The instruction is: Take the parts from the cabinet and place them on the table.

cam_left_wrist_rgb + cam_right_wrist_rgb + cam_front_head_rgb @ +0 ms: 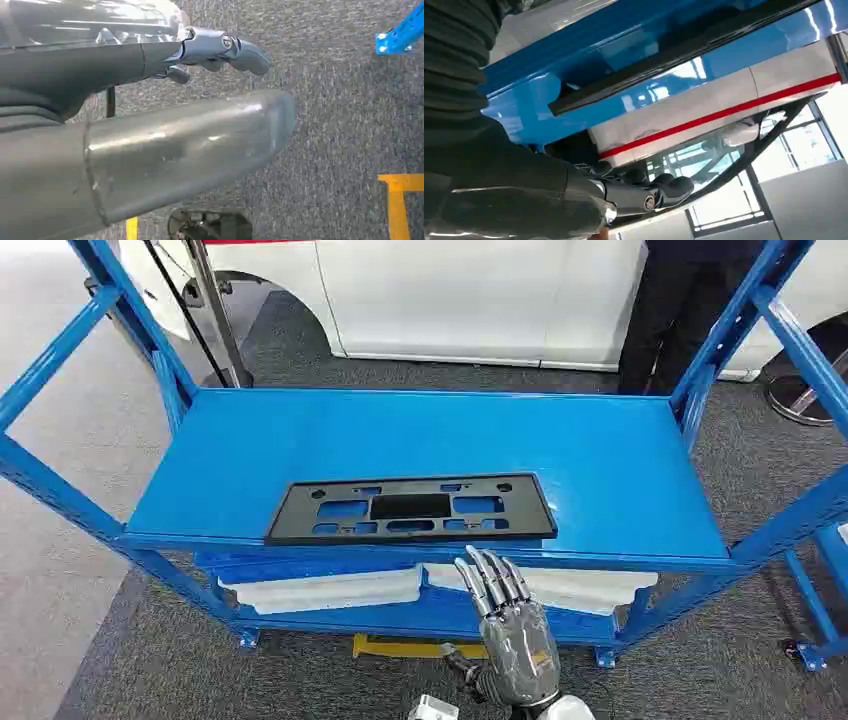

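Observation:
A flat black plastic part with several cut-outs lies on the top shelf of the blue cabinet, close to its front edge. My right hand is raised in front of the cabinet, just short of that front edge and the right half of the part, fingers stretched out and holding nothing. In the right wrist view the right hand is in front of the shelf lip, with the part's dark edge beyond it. My left hand hangs over grey carpet, fingers loose and empty.
White foam blocks lie on the lower shelf. Blue slanted posts frame both ends of the cabinet. Behind it stand a white car and a person in dark trousers. A yellow line marks the floor.

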Robot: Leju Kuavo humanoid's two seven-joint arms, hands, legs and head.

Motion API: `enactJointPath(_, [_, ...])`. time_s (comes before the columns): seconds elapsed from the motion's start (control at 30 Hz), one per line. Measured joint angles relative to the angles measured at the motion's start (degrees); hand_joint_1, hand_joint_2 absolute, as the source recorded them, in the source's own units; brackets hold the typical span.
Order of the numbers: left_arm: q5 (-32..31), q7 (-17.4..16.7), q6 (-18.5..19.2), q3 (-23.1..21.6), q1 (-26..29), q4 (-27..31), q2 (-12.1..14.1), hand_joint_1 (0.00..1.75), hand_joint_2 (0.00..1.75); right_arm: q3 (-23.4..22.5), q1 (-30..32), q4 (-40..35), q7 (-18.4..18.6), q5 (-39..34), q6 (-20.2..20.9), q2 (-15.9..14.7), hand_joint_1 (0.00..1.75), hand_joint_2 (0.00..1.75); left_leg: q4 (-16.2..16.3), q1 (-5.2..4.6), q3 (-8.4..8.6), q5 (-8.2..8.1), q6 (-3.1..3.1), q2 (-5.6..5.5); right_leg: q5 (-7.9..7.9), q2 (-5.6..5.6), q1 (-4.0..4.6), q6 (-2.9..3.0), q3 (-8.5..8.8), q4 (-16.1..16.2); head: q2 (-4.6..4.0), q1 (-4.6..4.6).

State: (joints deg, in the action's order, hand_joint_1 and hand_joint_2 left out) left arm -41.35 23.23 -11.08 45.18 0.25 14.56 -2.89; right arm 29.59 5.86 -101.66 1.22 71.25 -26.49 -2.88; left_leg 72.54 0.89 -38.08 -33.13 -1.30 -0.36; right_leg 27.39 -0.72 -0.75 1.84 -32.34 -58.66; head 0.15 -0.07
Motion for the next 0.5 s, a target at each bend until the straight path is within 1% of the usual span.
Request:
enactJointPath(0.03, [-0.02, 0.0, -0.02, 0.0, -0.02, 0.0, 0.0, 0.0, 0.0, 0.04, -0.11, 0.17, 0.0, 0.0, -0.02, 0.09, 0.0, 1.75, -4.54, 0.02, 2.21, 2.59, 0.13, 0.04, 0.04, 0.01, -0.01, -0.06, 0.12, 0.0, 0.0, 0.0])
enactJointPath(0.07, [-0.02, 0.0, 0.0, 0.0, -0.08, 0.0, 0.02, 0.0, 0.0, 0.07, -0.25, 0.33, 0.0, 0.0, -0.07, 0.15, 0.0, 1.75, -10.3, 0.05, 5.05, 5.29, 0.31, 0.11, 0.14, 0.02, -0.02, -0.22, 0.29, -0.01, 0.0, 0.0])
enactJointPath(0.1, [-0.02, 0.0, 0.0, 0.04, -0.12, 0.0, 0.02, 0.0, 0.0, 0.11, -0.36, 0.46, 0.0, 0.0, -0.15, 0.28, 0.0, 1.75, -14.51, 0.02, 6.88, 5.71, 0.59, 0.32, 0.22, 0.01, 0.05, -0.46, 0.32, -0.04, 0.0, 0.0])
enactJointPath(0.13, [-0.02, 0.0, 0.0, 0.07, -0.29, 0.0, 0.02, 0.0, 0.0, 0.11, -0.44, 0.59, 0.04, 0.0, -0.17, 0.33, 0.0, 1.75, -15.04, -0.38, 6.99, 5.64, 0.86, 0.23, 0.29, 0.07, 0.4, -0.88, 0.14, -0.32, 0.0, 0.0])
enactJointPath(0.23, [-0.24, 0.31, 0.02, 0.31, -0.22, 0.0, 0.04, 0.0, 0.0, 0.35, -0.68, 1.05, 0.44, 1.04, -0.22, 0.44, 0.0, 1.75, -14.83, -0.61, 6.83, 5.81, 1.69, 0.01, -0.12, 0.03, 0.19, -1.84, 0.19, 0.17, 0.0, 0.0])
enactJointPath(0.27, [-0.42, 0.55, 0.04, 0.44, -0.23, 0.0, 0.04, 0.0, 0.0, 0.35, -0.97, 1.2, 0.64, 1.75, -0.24, 0.48, 0.0, 1.75, -15.46, -0.19, 6.97, 6.24, 2.34, -0.03, -0.05, 0.04, 0.46, -2.23, 0.22, 0.11, 0.0, 0.02])
enactJointPath(0.3, [-0.7, 0.79, 0.11, 0.46, -0.34, 0.0, 0.02, 0.0, 0.0, 0.37, -1.25, 1.44, 0.9, 2.58, -0.24, 0.48, 0.0, 1.75, -15.65, -0.09, 7.06, 6.52, 2.7, 0.07, 1.02, 0.27, 0.1, -2.43, -0.15, -1.0, 0.0, 0.0])
enactJointPath(0.33, [-0.83, 0.9, 0.2, 0.48, -0.52, 0.0, 0.02, 0.0, 0.0, 0.46, -1.74, 1.77, 1.13, 3.21, -0.24, 0.48, 0.0, 1.75, -15.65, -0.11, 6.91, 6.57, 3.0, 0.1, 3.2, 0.35, 0.12, -2.52, -1.54, -3.99, 0.0, 0.02])
enactJointPath(0.37, [-1.18, 0.98, 0.31, 0.55, -0.62, 0.0, 0.02, 0.0, 0.0, 0.55, -2.26, 2.42, 1.37, 3.69, -0.13, 0.5, 0.0, 1.75, -15.62, -0.19, 6.83, 6.61, 3.09, 0.12, 5.58, 0.44, 0.06, -2.63, -3.58, -8.35, 0.0, 0.05])
enactJointPath(0.4, [-1.36, 1.09, 0.42, 0.66, -0.7, 0.0, 0.02, 0.0, 0.0, 0.61, -2.74, 3.23, 1.66, 4.22, 0.17, 0.52, 0.0, 1.75, -15.59, -0.29, 6.75, 6.62, 3.17, 0.13, 7.53, 0.44, 0.04, -2.72, -5.77, -12.97, 0.0, 0.02])
enactJointPath(0.43, [-1.64, 1.18, 0.61, 0.79, -0.77, 0.0, 0.02, 0.0, 0.0, 0.7, -3.22, 4.03, 1.75, 4.46, 0.7, 0.52, 0.0, 1.75, -15.54, -0.38, 6.65, 6.62, 3.21, 0.13, 8.57, 0.45, 0.05, -2.74, -7.64, -16.77, 0.0, 0.02])
enactJointPath(0.47, [-1.92, 1.31, 0.83, 0.96, -0.83, 0.0, 0.02, 0.0, 0.0, 0.83, -3.81, 5.04, 1.81, 4.83, 1.31, 0.52, 0.0, 1.75, -15.5, -0.45, 6.66, 6.62, 3.22, 0.11, 8.08, 0.45, 0.05, -2.71, -8.21, -17.82, 0.0, 0.02])
enactJointPath(0.5, [-2.1, 1.35, 1.11, 1.07, -0.93, 0.0, 0.02, 0.0, 0.0, 0.9, -4.44, 5.87, 1.9, 5.22, 1.66, 0.57, 0.0, 1.75, -15.46, -0.53, 6.73, 6.6, 3.23, 0.05, 6.37, 0.45, 0.05, -2.55, -7.46, -16.1, 0.0, 0.02])
